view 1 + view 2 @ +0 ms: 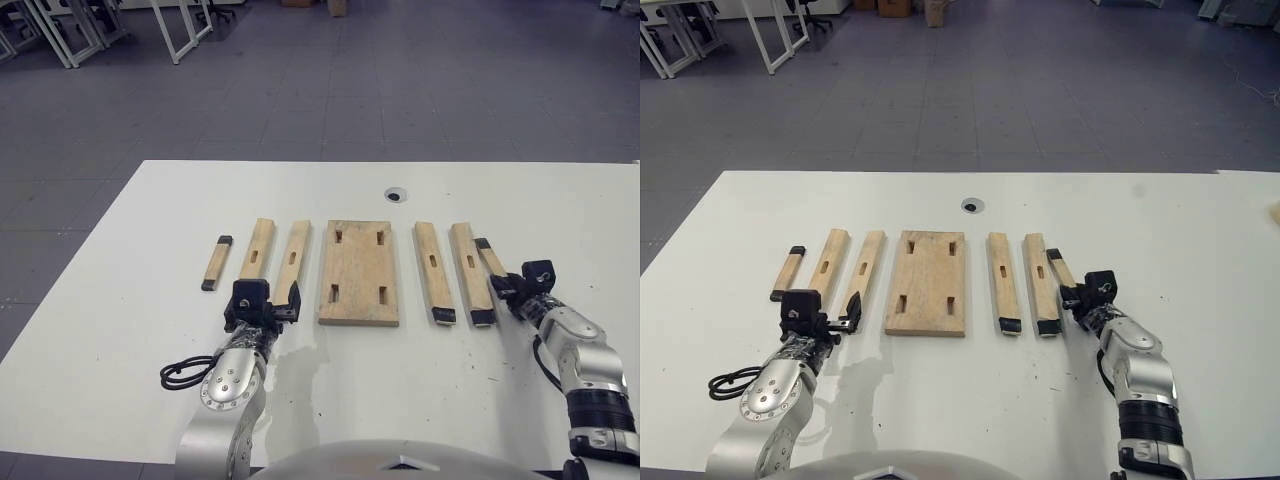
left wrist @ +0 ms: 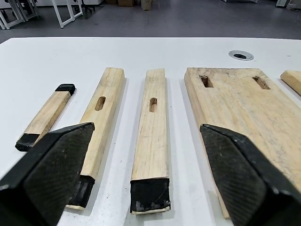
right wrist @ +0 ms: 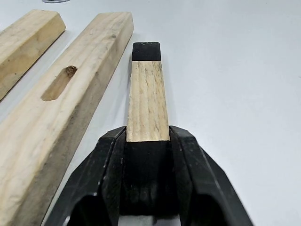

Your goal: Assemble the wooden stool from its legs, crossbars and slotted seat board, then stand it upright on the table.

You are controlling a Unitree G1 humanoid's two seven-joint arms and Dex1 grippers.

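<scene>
The slotted seat board (image 1: 358, 272) lies flat at the table's middle. Left of it lie two slotted legs (image 1: 256, 250) (image 1: 292, 258) and a short crossbar (image 1: 216, 262). Two more legs (image 1: 433, 270) (image 1: 470, 270) lie on the board's right. My left gripper (image 1: 270, 300) is open, low over the near ends of the left legs. In the left wrist view the inner leg (image 2: 151, 136) runs between its fingers (image 2: 51, 174). My right gripper (image 3: 146, 155) is shut on the near black-tipped end of the right crossbar (image 3: 146, 101), which rests on the table beside the outermost right leg (image 3: 61, 94).
A round cable hole (image 1: 397, 195) sits in the white table (image 1: 130, 330) behind the board. All parts lie in one row, with bare surface in front of them and behind. Metal frames (image 1: 60, 30) stand far off on the floor.
</scene>
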